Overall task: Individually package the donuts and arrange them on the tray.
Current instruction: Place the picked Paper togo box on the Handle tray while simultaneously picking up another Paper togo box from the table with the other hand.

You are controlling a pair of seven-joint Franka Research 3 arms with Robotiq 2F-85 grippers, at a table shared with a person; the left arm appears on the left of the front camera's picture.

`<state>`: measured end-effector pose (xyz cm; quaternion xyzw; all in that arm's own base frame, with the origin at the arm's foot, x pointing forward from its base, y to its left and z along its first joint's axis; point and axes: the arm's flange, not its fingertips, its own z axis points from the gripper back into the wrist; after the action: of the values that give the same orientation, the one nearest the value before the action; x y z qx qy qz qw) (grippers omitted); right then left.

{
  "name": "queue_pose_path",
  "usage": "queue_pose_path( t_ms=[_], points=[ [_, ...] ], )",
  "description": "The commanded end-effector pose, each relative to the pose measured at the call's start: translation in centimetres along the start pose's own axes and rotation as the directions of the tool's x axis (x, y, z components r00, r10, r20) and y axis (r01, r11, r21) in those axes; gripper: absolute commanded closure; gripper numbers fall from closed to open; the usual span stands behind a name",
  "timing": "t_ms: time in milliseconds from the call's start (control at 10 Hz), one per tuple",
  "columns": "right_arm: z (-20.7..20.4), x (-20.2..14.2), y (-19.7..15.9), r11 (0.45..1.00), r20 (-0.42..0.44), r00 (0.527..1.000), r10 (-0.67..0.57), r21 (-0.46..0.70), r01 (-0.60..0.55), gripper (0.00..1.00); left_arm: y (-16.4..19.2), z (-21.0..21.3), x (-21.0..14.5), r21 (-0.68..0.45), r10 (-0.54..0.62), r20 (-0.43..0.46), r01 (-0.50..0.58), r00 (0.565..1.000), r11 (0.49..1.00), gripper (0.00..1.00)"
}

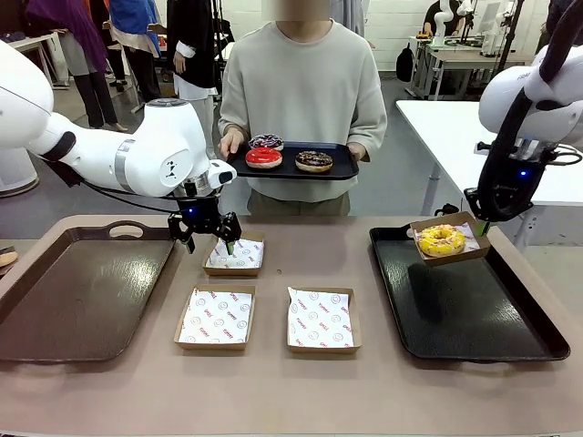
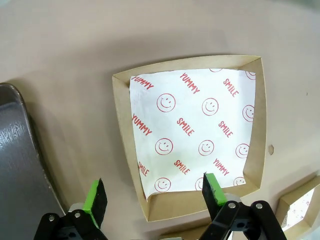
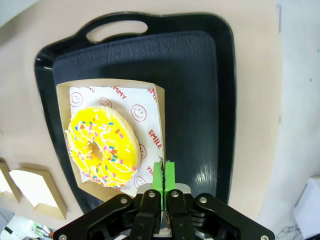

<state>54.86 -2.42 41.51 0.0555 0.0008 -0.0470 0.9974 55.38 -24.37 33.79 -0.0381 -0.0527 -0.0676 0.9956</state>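
Cardboard box (image 3: 159,107) with the yellow-iced donut (image 3: 122,137) hangs over the black tray (image 3: 200,100), one wall pinched by the right gripper (image 3: 163,169); flexing could spill the donut. Left gripper (image 2: 154,191) stands open.

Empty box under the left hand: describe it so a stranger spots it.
Find the brown tray on the left of the table. Beside it lie three empty paper-lined boxes; this is the far one, alone in its row, beneath the open left hand.

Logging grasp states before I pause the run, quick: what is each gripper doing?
Left gripper: open, over an empty box.
Right gripper: shut on the edge of the filled box, yellow donut inside.
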Motion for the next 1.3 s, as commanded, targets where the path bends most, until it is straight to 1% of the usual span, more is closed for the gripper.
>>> queue_pose_path(
  t_ms=[0, 500, 700, 1200],
  points=[
    [-1.3, 1.6, -0.4, 0.998, -0.012, 1.000, 0.029, 0.048, -0.028, 0.99, -0.6, -0.1, 0.4, 0.036, 0.025, 0.004, -0.026, 1.000, 0.999, 0.00],
    [-3.4, 3.4, -0.1, 0.997, -0.035, 0.999, 0.021, 0.070, -0.019, 0.99, -0.3, -0.8, 1.2, 0.040, 0.044, -0.004, -0.044, 0.999, 0.998, 0.00],
    [-3.9, 3.6, 0.0, 0.997, -0.044, 0.999, 0.015, 0.074, -0.012, 0.99, -0.1, -1.2, 1.4, 0.052, 0.055, -0.010, -0.054, 0.998, 0.997, 0.00],
    [-4.1, 3.6, -0.2, 0.996, -0.051, 0.999, 0.014, 0.084, -0.010, 0.99, 0.1, -1.4, 2.1, 0.089, 0.112, 0.017, -0.113, 0.994, 0.990, 0.00]
  ],
)
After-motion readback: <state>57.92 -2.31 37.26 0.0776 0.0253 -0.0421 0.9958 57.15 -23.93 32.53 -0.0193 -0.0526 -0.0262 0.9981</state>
